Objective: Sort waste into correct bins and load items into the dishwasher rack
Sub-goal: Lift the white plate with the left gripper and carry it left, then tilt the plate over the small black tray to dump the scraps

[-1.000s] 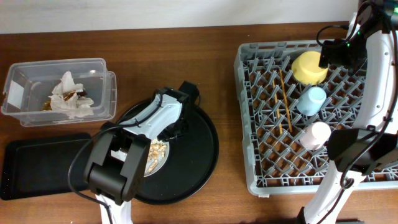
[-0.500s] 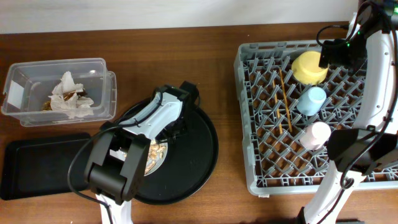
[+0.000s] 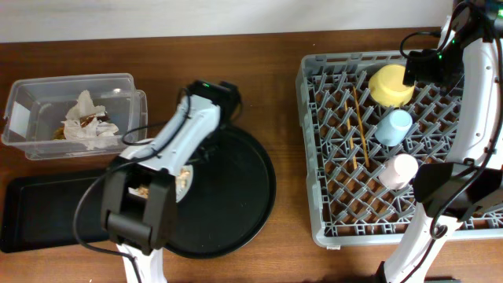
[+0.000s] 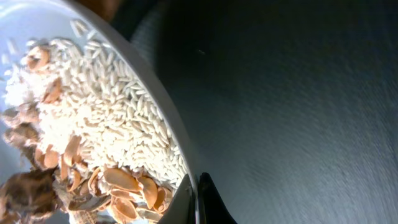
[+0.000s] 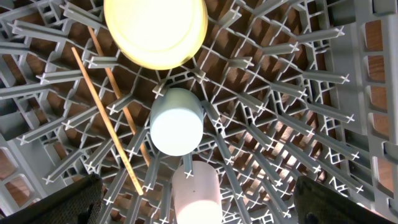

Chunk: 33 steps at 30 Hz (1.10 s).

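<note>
Left pincer [image 4: 197,198] is clenched on the rim of the round grey-white plate [image 4: 163,106], with the thin fingertips pinching the edge. The plate is smooth and glossy and carries food scraps [image 4: 93,124]: white rice grains and tan seed shells, heaped against the rim. The plate is held above the left edge of the round black tray [image 3: 236,196], which is matte with a fine grain. The arm hides most of the plate from overhead, but the plate is lifted.

The shallow black rectangular tray [image 3: 47,212] lies just beside it to the left. The clear plastic tub [image 3: 20,110] is further back and holds crumpled napkins [image 3: 88,126].

There is bare wooden tabletop [image 3: 275,47] between the tray and the grey lattice rack [image 3: 305,141].

In the rack, the yellow bowl [image 3: 391,84] is mouth down, followed by the blue cup [image 3: 393,126] and the pink cup [image 3: 399,170] in a line. The chopsticks [image 3: 360,126] lie left of them, with their long axis running from the far side to the near side.

Right pincer [image 5: 196,199] is released and wide, hanging above the cups without touching anything.
</note>
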Motion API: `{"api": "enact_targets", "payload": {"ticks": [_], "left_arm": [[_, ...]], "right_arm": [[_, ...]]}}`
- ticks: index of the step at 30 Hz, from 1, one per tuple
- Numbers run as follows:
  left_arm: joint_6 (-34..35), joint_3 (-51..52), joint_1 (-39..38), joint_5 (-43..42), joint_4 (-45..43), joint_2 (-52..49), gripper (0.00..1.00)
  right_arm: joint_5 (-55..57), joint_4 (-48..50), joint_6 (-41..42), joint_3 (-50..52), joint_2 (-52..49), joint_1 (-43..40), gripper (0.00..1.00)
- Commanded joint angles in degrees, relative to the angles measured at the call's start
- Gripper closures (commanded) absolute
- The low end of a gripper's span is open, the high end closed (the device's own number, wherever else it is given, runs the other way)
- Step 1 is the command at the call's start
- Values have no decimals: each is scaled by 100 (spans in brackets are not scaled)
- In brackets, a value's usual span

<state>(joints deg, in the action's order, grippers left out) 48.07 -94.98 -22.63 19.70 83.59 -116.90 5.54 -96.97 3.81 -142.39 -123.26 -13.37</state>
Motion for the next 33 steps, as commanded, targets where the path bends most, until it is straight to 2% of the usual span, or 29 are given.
{"api": "enact_targets", "payload": {"ticks": [1, 5, 10, 12, 16, 19, 26, 30, 33], "left_arm": [[114, -459, 551, 260, 267, -50, 99], [-531, -791, 1211, -4, 280, -50, 99], [-992, -955, 2140, -455, 151, -50, 99], [-1281, -955, 2535, -885, 85, -50, 99], [-1327, -955, 3268, -1543, 116, -39, 99], [-1639, -955, 3777, -2013, 63, -26, 99], [-2448, -955, 4712, -3550, -17, -11, 99], [-2588, -955, 5149, -4037, -15, 90, 99], [-2966, -955, 5541, -4776, 4, 275, 99]], "right_arm": [[11, -15, -42, -103, 203, -20, 2], [11, -15, -42, -103, 203, -20, 2], [11, -15, -42, -103, 203, -20, 2], [11, -15, -42, -103, 203, -20, 2], [11, -13, -42, -103, 203, -20, 2], [11, -13, -42, -103, 203, -20, 2], [11, -15, -42, -103, 203, -20, 2], [11, -15, -42, -103, 203, -20, 2], [11, -15, -42, -103, 203, -20, 2]]}}
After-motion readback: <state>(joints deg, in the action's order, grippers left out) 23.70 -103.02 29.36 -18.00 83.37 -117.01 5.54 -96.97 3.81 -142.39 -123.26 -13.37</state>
